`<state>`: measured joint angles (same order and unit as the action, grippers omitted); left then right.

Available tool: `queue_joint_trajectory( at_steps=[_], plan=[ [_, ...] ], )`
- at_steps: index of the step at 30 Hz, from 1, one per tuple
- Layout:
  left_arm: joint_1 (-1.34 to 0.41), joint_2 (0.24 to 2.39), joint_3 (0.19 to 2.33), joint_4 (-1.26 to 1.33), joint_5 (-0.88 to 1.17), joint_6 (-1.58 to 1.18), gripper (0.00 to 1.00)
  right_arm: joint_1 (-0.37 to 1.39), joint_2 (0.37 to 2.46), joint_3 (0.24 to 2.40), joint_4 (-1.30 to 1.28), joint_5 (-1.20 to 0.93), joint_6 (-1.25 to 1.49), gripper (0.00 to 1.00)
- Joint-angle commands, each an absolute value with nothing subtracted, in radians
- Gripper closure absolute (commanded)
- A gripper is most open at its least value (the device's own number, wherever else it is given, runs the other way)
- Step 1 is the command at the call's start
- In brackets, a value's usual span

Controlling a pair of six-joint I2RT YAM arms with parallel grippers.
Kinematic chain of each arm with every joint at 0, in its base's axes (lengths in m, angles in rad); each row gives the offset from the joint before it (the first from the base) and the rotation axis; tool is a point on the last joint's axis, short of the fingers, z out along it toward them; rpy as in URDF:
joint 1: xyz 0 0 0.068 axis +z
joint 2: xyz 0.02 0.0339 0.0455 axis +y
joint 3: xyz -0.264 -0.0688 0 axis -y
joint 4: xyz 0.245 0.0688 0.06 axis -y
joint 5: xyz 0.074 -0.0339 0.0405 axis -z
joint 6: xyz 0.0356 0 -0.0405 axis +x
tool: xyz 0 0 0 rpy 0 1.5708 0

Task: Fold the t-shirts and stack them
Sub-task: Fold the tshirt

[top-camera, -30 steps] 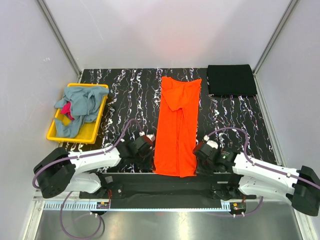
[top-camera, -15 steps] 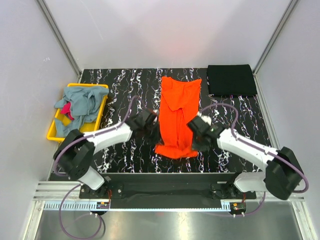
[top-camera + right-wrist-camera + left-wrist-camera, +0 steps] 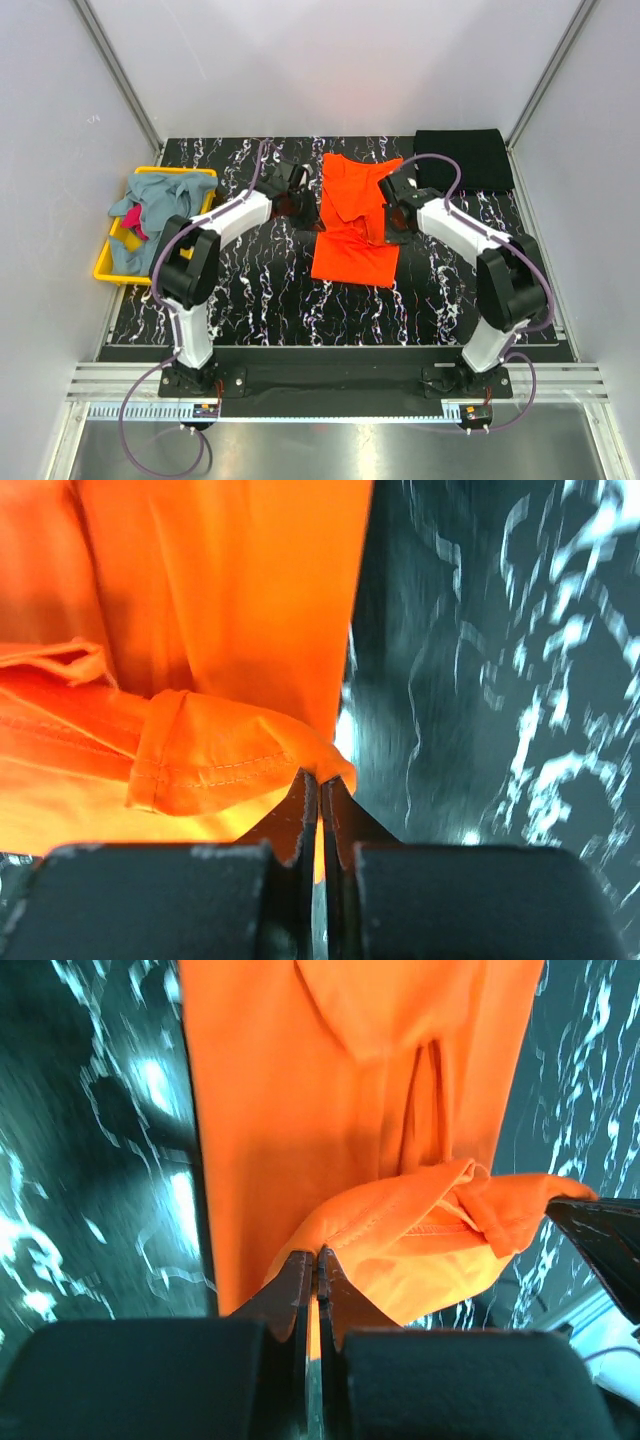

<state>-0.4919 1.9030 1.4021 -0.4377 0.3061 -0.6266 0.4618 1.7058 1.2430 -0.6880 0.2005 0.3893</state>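
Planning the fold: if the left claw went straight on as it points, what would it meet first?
Most likely the flat layer of the orange t-shirt, right ahead of the left claw, which is shut on the lifted hem. Depth is unclear; it might skim above.

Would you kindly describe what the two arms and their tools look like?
The left arm and right arm have white shells with black joints; a mauve cable loops along each. The left tool and right tool are black, tapering to thin tips.
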Motion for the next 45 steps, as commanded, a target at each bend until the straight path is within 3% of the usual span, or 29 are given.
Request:
queue_joint_trajectory(
  at_steps=[1, 20, 30, 33, 36, 39, 45],
  plan=[
    [-0.474, 1.945, 1.500, -0.465, 0.365, -0.578, 1.00, 0.453, 1.761, 1.364, -0.644, 0.207, 0.275, 1.00],
    [-0.380, 2.143, 1.742, -0.468, 0.452, -0.589, 1.00, 0.338, 1.976, 1.614, -0.652, 0.089, 0.207, 1.00],
    [-0.345, 2.250, 1.825, -0.468, 0.476, -0.618, 0.94, 0.327, 2.048, 1.678, -0.652, 0.104, 0.206, 1.00],
    [-0.339, 2.273, 1.847, -0.466, 0.491, -0.608, 0.88, 0.321, 2.062, 1.690, -0.661, 0.126, 0.215, 0.99],
    [-0.325, 2.273, 1.852, -0.469, 0.537, -0.572, 0.69, 0.310, 2.077, 1.697, -0.667, 0.123, 0.230, 0.86],
    [-0.318, 2.220, 1.824, -0.468, 0.520, -0.535, 0.58, 0.298, 2.054, 1.703, -0.678, 0.129, 0.247, 0.84],
    [-0.328, 2.068, 1.702, -0.466, 0.399, -0.522, 0.57, 0.288, 1.976, 1.717, -0.724, 0.091, 0.340, 0.71]
  ],
)
